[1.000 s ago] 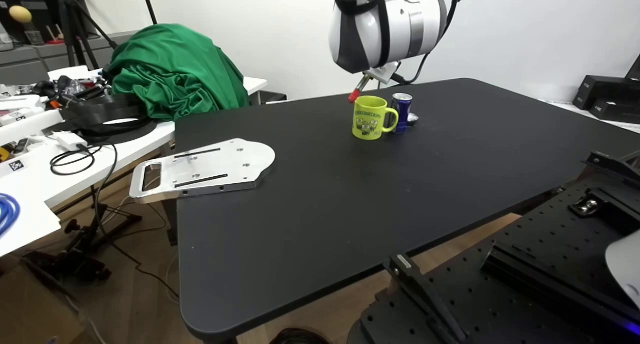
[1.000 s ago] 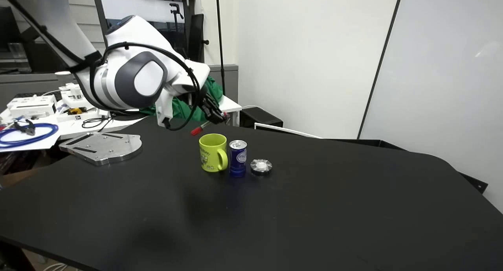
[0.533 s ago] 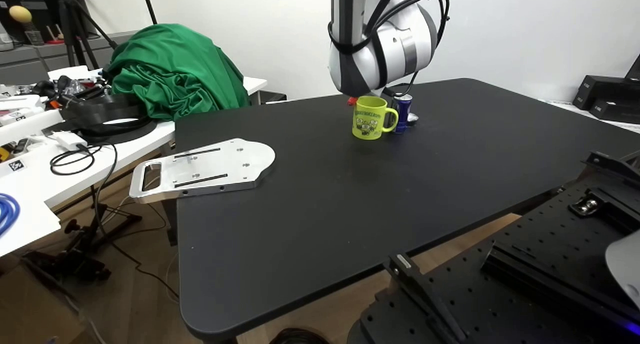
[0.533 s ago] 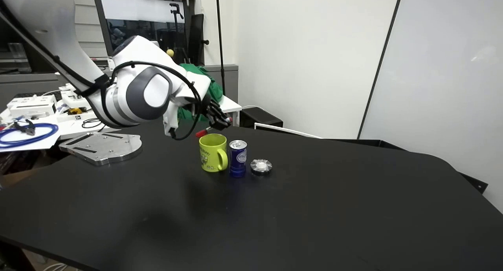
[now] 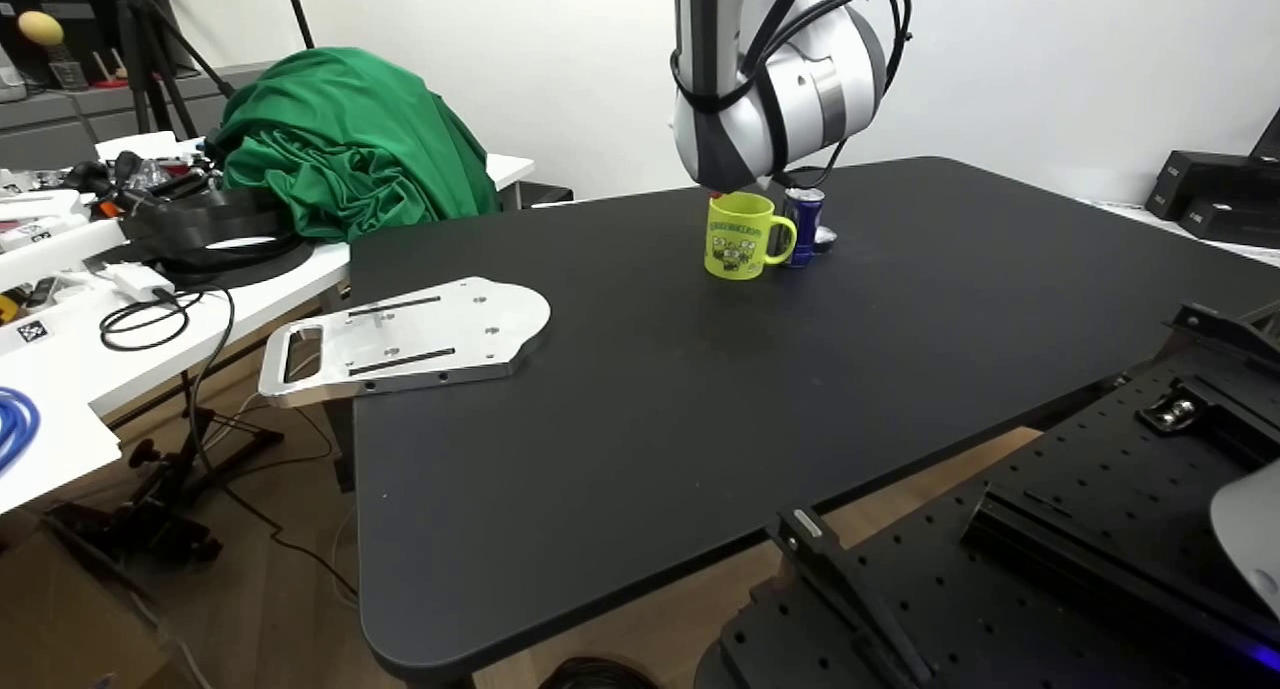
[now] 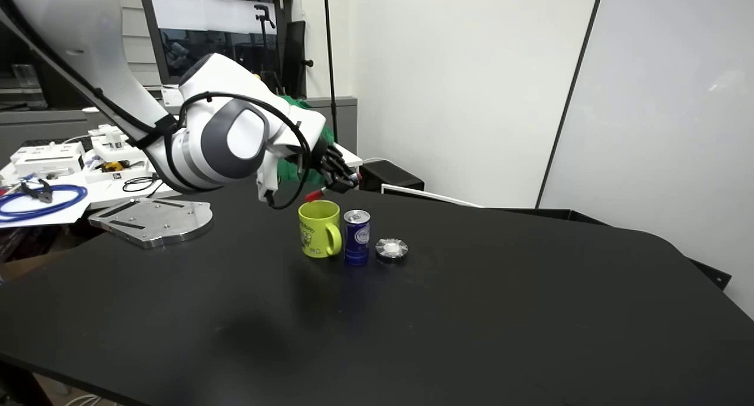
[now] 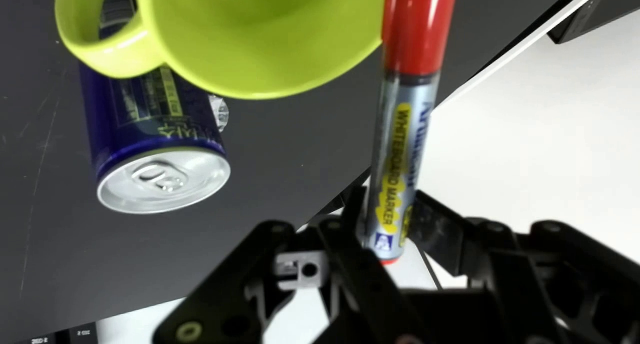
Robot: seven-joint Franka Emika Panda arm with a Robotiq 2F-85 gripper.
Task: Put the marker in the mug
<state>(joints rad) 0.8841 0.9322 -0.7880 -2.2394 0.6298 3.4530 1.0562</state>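
Note:
The marker has a red cap and a silver body. In the wrist view the gripper (image 7: 391,204) is shut on the rear part of the marker (image 7: 400,149), with the cap pointing away from the jaws. The yellow-green mug (image 7: 260,49) stands upright; the red cap overlaps its rim there. In an exterior view the marker's cap (image 6: 314,195) is at the mug's (image 6: 315,232) far rim, tilted, with the gripper (image 6: 347,182) above and behind. In an exterior view the mug (image 5: 735,244) and arm hide the gripper and most of the marker; whether the tip is over the opening is unclear.
A dark blue can (image 6: 356,238) stands close beside the mug's handle. A small round clear-and-black item (image 6: 391,249) lies beyond the can. A silver metal plate (image 5: 420,334) lies at the black table's (image 5: 620,449) edge. A white wall stands behind the table.
The arm has shifted sideways, bringing the held marker's red cap closer to the mug's rim. The mug and can have not moved.

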